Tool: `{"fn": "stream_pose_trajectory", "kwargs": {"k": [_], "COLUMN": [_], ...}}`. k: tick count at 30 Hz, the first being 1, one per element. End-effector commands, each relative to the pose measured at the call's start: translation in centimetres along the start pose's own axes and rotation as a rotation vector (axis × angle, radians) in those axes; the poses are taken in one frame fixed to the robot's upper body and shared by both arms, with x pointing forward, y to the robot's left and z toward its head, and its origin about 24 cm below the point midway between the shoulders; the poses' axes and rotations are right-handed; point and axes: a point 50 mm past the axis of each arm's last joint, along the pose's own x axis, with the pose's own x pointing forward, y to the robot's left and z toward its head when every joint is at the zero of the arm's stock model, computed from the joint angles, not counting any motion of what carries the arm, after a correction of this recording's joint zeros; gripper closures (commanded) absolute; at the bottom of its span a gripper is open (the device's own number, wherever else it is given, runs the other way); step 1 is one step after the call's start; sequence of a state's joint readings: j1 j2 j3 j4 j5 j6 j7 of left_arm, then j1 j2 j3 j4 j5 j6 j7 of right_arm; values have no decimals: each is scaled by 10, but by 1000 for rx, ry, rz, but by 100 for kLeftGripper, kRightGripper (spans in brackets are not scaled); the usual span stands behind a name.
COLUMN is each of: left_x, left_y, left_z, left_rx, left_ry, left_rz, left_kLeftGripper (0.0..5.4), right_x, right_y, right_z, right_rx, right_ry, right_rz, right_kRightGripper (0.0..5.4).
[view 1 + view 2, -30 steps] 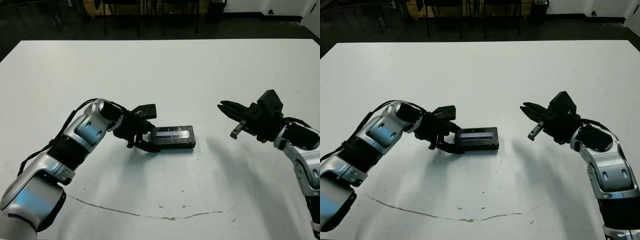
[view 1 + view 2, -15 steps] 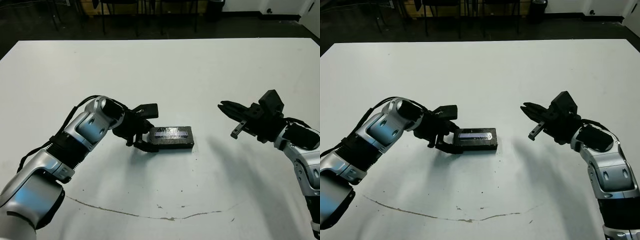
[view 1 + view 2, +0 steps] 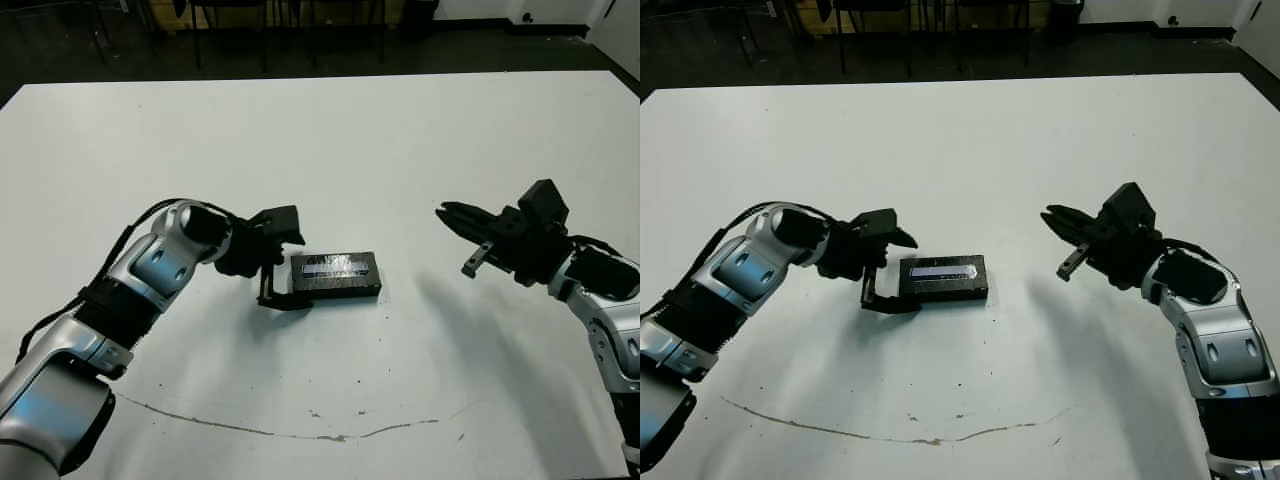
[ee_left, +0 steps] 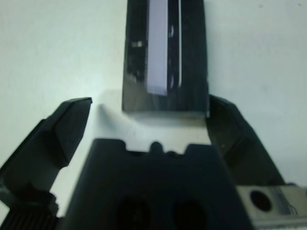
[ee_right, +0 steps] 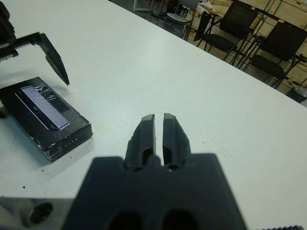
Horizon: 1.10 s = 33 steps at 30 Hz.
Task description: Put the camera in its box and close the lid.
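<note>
Lid (image 3: 335,275) on box, black, pale strip up, flat mid-table (image 3: 400,140). Left gripper (image 3: 279,262) spread at its left end, backed off since earlier. Right gripper (image 3: 458,240) pinched together, well apart.

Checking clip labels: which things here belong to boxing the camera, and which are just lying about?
Part of the job:
- lid, resting on the box; the camera is not in view
- left tool, open at the lid's end
- right tool, shut, off to the side

Just lying about:
- brown streak on the table
- chairs beyond the table
</note>
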<state>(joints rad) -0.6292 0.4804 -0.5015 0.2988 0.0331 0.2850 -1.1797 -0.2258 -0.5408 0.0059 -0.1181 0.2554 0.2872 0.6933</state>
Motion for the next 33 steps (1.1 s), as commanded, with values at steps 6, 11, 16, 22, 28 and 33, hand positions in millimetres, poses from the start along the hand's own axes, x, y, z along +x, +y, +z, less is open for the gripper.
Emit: {"fn": "stream_pose_trajectory", "kwargs": {"k": [6, 11, 16, 22, 28, 33], "left_x": [-23, -43, -67, -76, -58, -33], "left_y": [-28, -38, -40, -36, -30, -22], "left_z": [-58, -73, -81, -54, 8, 49], "left_rx": [-85, -136, -237, -449, -462, -550], "left_ry": [132, 109, -12, -394, -661, -735], "left_rz": [-29, 55, 198, 626, 874, 887], "left_kLeftGripper": [1, 1, 1, 41, 157, 255], "right_x": [-1, -1, 0, 2, 5, 6], "right_y": [1, 1, 1, 2, 2, 3], "right_z": [-4, -3, -3, -3, -4, -3], "right_rx": [5, -6, 2, 26, 9, 22], "right_ry": [21, 13, 22, 18, 11, 4], "right_rz": [-4, -4, -3, -12, -32, -40], "right_kRightGripper": [540, 540, 540, 540, 540, 540]}}
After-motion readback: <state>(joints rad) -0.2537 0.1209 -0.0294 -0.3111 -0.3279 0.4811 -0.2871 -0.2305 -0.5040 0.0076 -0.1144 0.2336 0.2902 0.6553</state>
